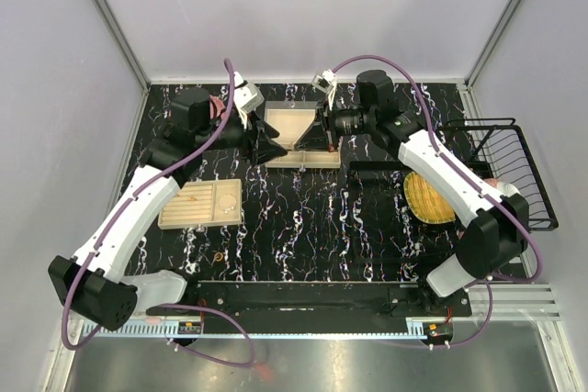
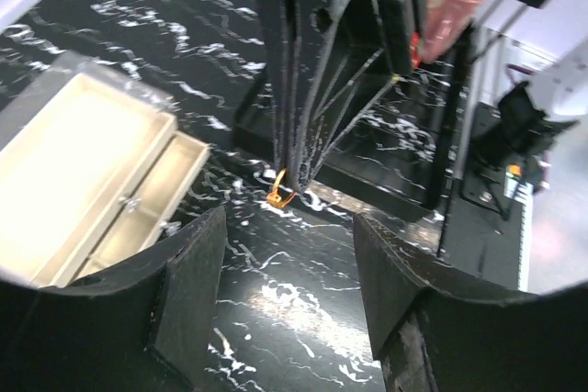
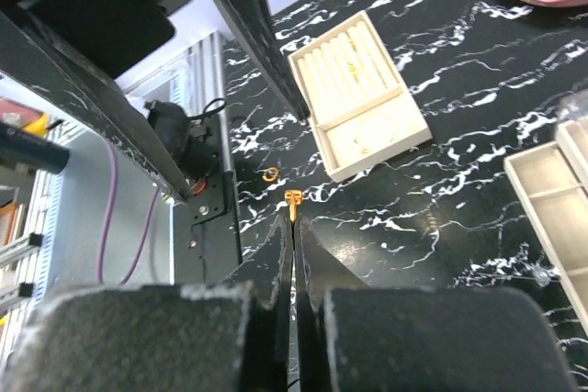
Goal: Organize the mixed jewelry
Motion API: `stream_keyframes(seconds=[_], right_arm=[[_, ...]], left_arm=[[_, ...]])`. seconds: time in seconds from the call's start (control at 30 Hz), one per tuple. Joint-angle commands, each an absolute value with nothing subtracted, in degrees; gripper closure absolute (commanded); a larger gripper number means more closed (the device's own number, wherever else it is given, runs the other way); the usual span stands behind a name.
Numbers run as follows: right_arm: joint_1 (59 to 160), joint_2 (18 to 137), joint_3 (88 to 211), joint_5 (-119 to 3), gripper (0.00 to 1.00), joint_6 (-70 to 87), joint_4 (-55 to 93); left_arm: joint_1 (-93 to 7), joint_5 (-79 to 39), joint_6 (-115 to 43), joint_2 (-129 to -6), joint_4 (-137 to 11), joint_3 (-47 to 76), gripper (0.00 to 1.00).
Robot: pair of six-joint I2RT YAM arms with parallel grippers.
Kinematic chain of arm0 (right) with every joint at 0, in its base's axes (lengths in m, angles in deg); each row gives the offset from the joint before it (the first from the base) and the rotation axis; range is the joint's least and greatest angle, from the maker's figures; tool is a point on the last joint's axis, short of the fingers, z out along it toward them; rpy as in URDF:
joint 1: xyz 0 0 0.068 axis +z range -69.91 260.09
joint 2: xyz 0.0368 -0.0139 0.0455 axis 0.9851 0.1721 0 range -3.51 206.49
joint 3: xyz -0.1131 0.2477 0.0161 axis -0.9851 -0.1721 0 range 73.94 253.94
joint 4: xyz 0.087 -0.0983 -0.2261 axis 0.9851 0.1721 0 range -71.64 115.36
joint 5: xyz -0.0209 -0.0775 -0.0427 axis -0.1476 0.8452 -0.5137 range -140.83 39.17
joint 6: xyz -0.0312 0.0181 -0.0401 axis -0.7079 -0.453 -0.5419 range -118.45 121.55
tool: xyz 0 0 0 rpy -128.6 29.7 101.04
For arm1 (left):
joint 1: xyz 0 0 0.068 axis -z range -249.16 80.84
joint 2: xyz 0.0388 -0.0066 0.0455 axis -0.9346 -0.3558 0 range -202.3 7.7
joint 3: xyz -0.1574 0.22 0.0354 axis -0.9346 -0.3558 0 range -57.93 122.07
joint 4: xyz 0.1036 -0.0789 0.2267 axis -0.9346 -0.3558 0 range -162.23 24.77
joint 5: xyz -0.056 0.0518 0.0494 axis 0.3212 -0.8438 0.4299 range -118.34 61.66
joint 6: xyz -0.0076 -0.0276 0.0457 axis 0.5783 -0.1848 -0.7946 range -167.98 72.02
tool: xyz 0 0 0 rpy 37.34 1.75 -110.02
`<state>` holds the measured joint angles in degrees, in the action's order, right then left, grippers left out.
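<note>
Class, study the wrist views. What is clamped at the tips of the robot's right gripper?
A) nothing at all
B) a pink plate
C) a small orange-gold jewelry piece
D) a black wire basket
C: in the right wrist view the right gripper is shut, with a small orange-gold jewelry piece pinched at its tips. The left gripper stands open with nothing between its fingers.

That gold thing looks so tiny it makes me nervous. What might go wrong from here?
1. The right gripper pinches the gold jewelry piece only at its very tips. It could slip out and be hard to spot on the marbled table.
2. The open left gripper hangs right beside it, so a careless move might knock the piece loose.
</note>
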<state>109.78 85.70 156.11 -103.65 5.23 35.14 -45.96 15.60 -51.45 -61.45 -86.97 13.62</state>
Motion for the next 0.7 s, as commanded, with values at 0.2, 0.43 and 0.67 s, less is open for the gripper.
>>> stream_keyframes(seconds=[0.2, 0.43, 0.67], right_arm=[[110.3, 82.5, 156.9, -114.6, 1.0, 10.6, 29.7], [110.2, 82.3, 155.7, -114.5, 1.0, 11.4, 28.1], [110.3, 81.9, 154.6, -113.4, 1.0, 10.3, 28.1]], left_arm=[[-46.8, 32.7, -50.1, -64.5, -81.6, 14.1, 0.39], [-47.5, 34.1, -48.1, -66.0, -79.6, 14.2, 0.46], [-48.9, 35.9, -44.7, -65.9, -77.0, 13.0, 0.55]])
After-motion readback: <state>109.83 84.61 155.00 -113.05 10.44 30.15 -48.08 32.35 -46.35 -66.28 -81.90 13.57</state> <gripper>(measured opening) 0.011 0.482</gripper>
